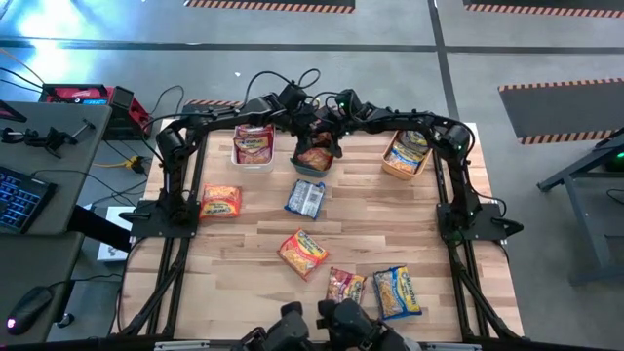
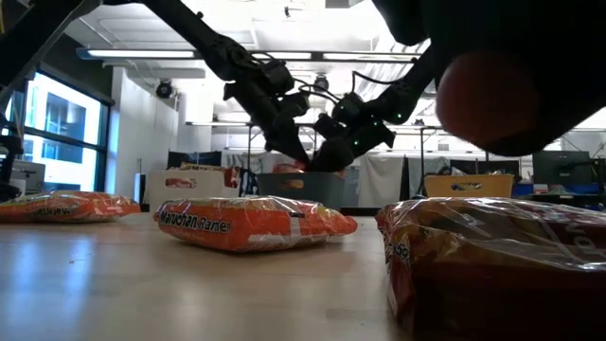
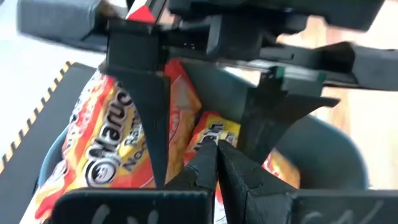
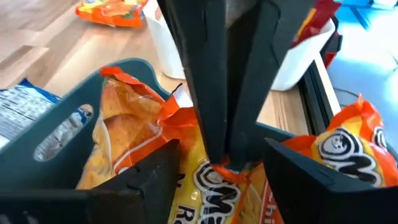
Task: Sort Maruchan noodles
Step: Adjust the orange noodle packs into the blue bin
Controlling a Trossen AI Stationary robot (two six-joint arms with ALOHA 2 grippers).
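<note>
Wooden table [image 1: 244,244] has noodle packets [image 1: 302,252] lying about. Both arms reach over the teal bin [image 1: 312,159]: left end effector [image 3: 214,163] pinches an orange packet [image 3: 208,134]; right end effector [image 4: 217,165] is half open, closing.

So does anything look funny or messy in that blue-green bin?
Yes. In the teal bin the orange noodle packets stand crookedly on end instead of lying flat. Both the left gripper and right gripper crowd over it together.

the low view's nearest noodle packet [image 2: 502,260] is blurred and cut off at the edge.
</note>
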